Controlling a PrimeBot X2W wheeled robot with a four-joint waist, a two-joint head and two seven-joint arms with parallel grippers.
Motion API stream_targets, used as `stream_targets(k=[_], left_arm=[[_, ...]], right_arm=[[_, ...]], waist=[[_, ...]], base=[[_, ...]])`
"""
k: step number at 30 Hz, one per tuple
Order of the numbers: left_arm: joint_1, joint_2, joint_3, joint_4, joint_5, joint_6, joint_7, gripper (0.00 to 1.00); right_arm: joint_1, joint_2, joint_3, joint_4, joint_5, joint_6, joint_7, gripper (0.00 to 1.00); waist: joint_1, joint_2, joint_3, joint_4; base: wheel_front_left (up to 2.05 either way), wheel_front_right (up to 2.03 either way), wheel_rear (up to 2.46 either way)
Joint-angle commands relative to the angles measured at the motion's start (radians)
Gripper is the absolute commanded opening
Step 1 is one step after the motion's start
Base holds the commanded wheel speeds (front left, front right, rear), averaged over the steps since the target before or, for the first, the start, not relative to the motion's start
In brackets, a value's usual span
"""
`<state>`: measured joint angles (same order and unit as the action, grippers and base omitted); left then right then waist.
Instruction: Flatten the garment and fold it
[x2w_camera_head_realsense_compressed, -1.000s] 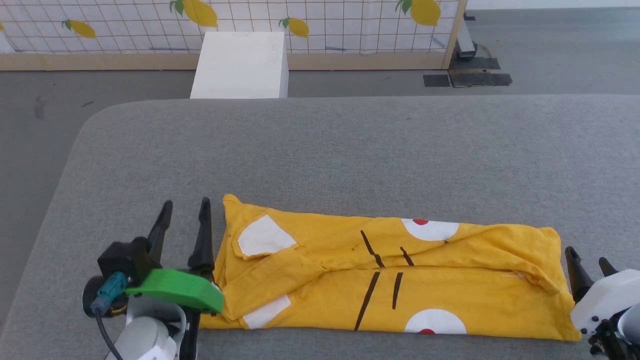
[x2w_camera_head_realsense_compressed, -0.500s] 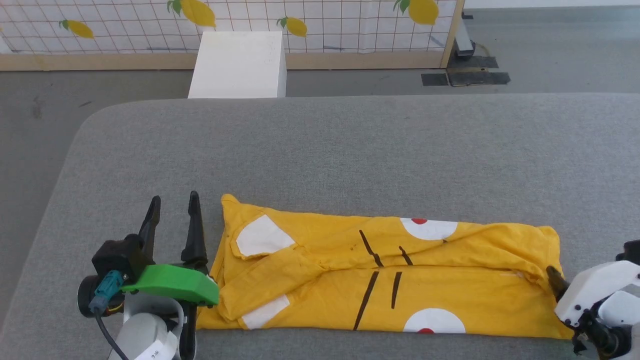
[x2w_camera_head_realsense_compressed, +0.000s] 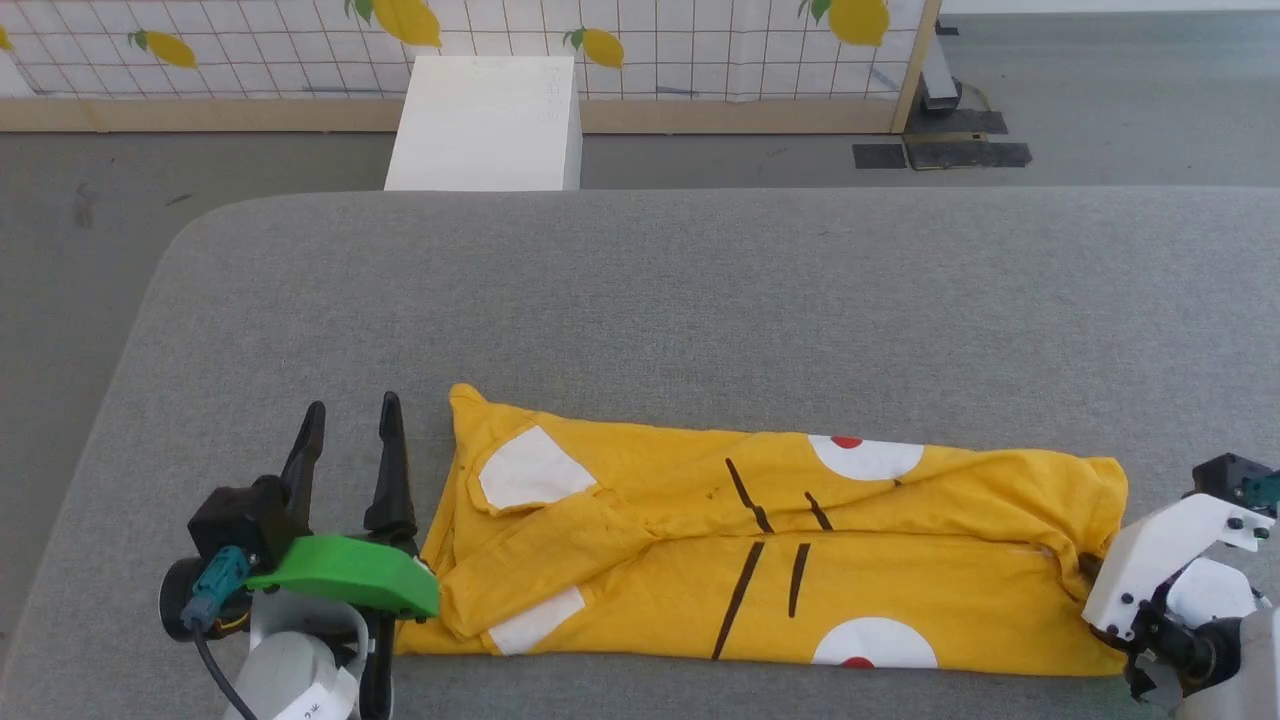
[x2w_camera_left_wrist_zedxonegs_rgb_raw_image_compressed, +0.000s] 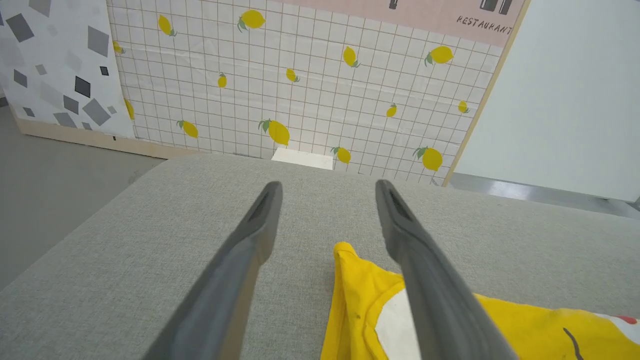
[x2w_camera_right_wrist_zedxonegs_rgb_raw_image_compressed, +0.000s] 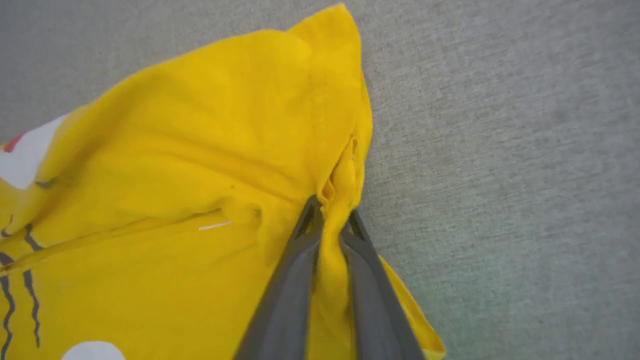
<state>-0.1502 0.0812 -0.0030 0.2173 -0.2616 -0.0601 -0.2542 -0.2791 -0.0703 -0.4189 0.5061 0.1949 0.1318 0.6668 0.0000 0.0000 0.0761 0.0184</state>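
The garment (x2w_camera_head_realsense_compressed: 760, 560), folded into a long yellow band with its white patches and black lines facing up, lies across the near part of the grey padded table (x2w_camera_head_realsense_compressed: 700, 300). Beyond it the table runs bare to its rounded far edge, with more bare surface past the band's left end. Grey floor, a white box (x2w_camera_head_realsense_compressed: 487, 120) and a lemon-print panel (x2w_camera_head_realsense_compressed: 700, 50) stand behind.

The left gripper (x2w_camera_head_realsense_compressed: 352, 404) is just beside the band's left end, jaws spread wide with nothing gripped. In the left wrist view a yellow corner of cloth pokes up beside the finger (x2w_camera_left_wrist_zedxonegs_rgb_raw_image_compressed: 425, 280) nearer the shirt.

The right gripper (x2w_camera_right_wrist_zedxonegs_rgb_raw_image_compressed: 333, 207) is at the band's right end, jaws drawn narrow on a ridge of the hem. The head view hides those fingertips behind the white wrist housing (x2w_camera_head_realsense_compressed: 1160, 550), while the right wrist view shows cloth bunched between them.
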Motion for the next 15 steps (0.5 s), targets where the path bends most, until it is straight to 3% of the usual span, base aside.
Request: stream_targets(k=[1, 15], left_arm=[[-0.019, -0.009, 0.007, 0.004, 0.016, -0.007, -0.008, 1.0], [-0.035, -0.026, 0.017, 0.017, 0.034, -0.031, -0.008, 1.0]], right_arm=[[0.029, 0.013, 0.001, -0.008, -0.019, -0.001, -0.013, 0.0], [0.026, -0.156, -0.227, -0.022, -0.29, -0.001, -0.285, 0.0]], waist=[[0.0, 0.0, 0.001, -0.001], [0.0, 0.0, 0.014, 0.012]], base=[[0.0, 0.0, 0.0], [0.0, 0.0, 0.0]])
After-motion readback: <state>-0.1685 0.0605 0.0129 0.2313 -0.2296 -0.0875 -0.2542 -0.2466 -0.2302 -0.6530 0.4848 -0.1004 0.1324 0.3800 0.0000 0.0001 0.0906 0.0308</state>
